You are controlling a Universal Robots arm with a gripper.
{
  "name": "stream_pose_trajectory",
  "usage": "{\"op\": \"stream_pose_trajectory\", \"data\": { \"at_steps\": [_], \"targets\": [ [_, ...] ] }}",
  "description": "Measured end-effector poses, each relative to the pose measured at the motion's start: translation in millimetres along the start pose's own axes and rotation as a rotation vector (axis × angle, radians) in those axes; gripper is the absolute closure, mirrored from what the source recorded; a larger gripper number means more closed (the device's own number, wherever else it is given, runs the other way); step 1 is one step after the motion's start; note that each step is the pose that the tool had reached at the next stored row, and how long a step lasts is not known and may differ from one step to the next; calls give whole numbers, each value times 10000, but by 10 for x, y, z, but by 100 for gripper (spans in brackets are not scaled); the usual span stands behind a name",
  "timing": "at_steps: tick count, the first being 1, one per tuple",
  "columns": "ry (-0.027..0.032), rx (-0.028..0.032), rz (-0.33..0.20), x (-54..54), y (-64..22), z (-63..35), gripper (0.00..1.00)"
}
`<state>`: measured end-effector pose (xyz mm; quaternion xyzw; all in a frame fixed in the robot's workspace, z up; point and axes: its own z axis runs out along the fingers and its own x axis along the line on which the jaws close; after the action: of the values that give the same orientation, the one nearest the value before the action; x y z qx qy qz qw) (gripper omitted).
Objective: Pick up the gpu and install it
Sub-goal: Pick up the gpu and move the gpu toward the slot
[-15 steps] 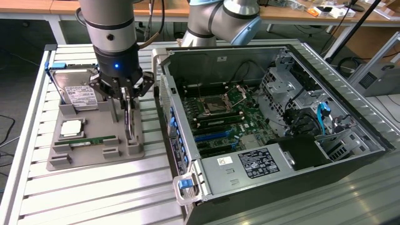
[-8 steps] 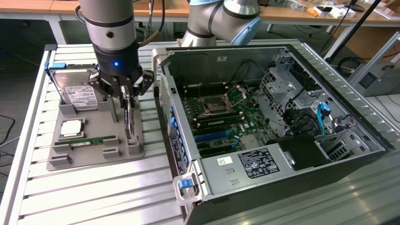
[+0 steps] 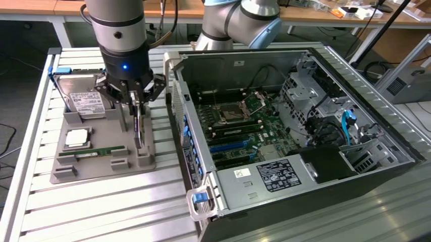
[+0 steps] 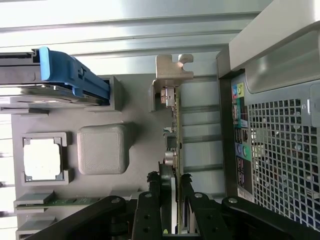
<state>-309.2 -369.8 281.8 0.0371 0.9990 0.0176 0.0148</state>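
Gripper (image 4: 171,179) clasps upright gpu (image 3: 139,129) on tray (image 3: 101,170); computer case (image 4: 285,150) just beside.

Arm (image 3: 118,20) noted as silver-grey cylindrical segments; pale blue joint cap (image 3: 265,34) seen at the rear joint; black wrist section (image 3: 128,75) marked by a small blue light (image 3: 125,66); gripper (image 3: 137,103) built of black linkages; silver pivot pins (image 4: 116,200) recorded; dark cables (image 3: 165,20) run alongside.
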Motion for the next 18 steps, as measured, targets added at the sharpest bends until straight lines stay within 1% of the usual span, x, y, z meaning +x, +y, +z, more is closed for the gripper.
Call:
{"op": "stream_pose_trajectory", "data": {
  "at_steps": [18],
  "targets": [
    [2,2,0,-2,2,-64,73]
  ]
}}
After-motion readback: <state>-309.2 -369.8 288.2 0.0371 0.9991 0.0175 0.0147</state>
